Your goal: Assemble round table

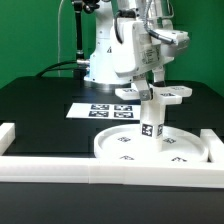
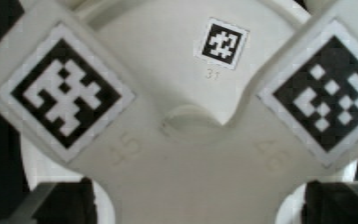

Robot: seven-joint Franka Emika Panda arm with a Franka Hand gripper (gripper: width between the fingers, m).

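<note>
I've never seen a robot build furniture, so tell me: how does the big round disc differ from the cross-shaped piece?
The disc is round and the larger of the two; the cross-shaped piece is lobed and smaller. The disc lies flat on the table; the cross-shaped piece is raised, resting on top of the post. Both are white with black-and-white square tags.

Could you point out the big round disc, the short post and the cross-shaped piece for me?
large disc (image 1: 112, 141): exterior view, bare flat face near its rim.
post (image 1: 151, 122): exterior view, its tagged side.
cross-shaped piece (image 1: 176, 93): exterior view, one lobe above the post.
</note>
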